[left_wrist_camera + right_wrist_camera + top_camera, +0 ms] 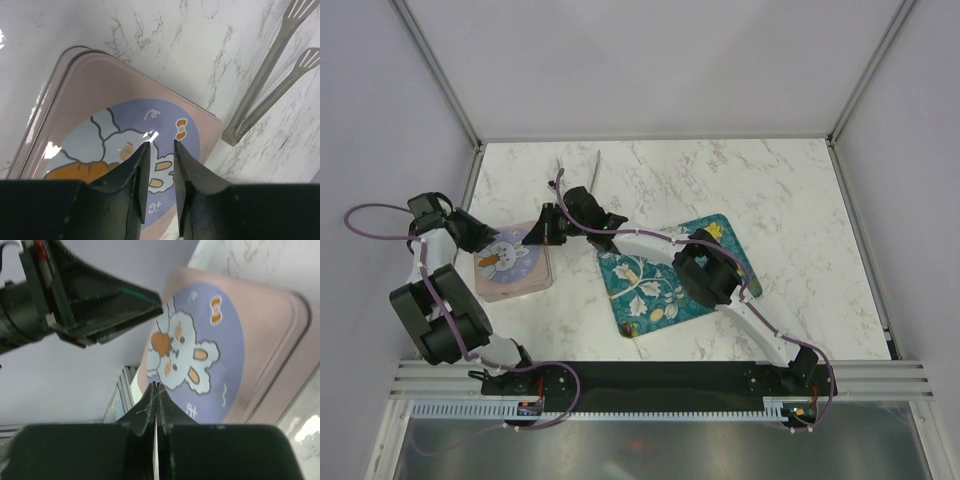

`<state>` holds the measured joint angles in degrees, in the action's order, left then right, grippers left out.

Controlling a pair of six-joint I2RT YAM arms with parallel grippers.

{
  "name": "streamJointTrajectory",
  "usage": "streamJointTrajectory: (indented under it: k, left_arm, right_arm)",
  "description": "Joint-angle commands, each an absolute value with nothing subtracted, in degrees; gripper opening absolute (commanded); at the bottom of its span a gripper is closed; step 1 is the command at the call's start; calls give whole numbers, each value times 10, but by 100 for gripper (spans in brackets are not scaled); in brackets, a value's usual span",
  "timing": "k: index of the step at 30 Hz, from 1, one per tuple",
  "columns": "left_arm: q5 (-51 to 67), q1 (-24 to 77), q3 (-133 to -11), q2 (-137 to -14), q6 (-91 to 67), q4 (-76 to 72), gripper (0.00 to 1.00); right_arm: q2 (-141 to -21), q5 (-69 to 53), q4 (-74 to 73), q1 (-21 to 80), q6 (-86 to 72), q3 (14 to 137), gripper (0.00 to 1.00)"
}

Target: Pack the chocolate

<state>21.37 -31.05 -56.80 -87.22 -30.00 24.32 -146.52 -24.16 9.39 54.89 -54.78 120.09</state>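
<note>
Overhead view: both arms reach to a pink tin point(515, 268) with a rabbit lid on a marble table point(770, 190). The left gripper point(490, 240) comes at the tin's far-left corner. The right gripper point(532, 236) comes at its far-right corner, its arm stretched over a teal tray point(620, 272). With the lid on, both tips probably meet here to press or seat it. No chocolate shows for certain: any inside the tin is hidden, and pale spots on the tray behind the right gripper could be sweets or print. Tongs point(578, 170) lie beyond both grippers, well apart.

Left wrist view: the left gripper point(161, 145) has its jaws almost pressed together, a slim gap with nothing in it, just above the rabbit picture. The tongs point(270, 75) lie ahead and to its right, off the tin point(100, 85).

Right wrist view: the right gripper point(155, 386) is pressed tight, empty, over the lid's edge. Ahead and to its left the left gripper point(150, 302) hangs over the tin point(270, 325), the one thing it could bump.
</note>
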Motion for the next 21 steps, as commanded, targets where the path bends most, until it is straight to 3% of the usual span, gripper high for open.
streamJointTrajectory:
  k: [1, 12, 18, 21]
  left_arm:
    - [157, -310, -594, -810, -312, 264, 33]
    - [111, -313, -482, -842, -348, 241, 33]
    - [114, -320, -508, -844, -337, 257, 31]
    - [140, -316, -546, -786, -313, 269, 32]
  right_arm:
    - [-1504, -245, 133, 537, -583, 1258, 0]
    - [-1545, -228, 122, 540, -578, 1205, 0]
    - [-1487, -240, 115, 532, -546, 1194, 0]
    - [-1442, -251, 99, 529, -519, 1189, 2]
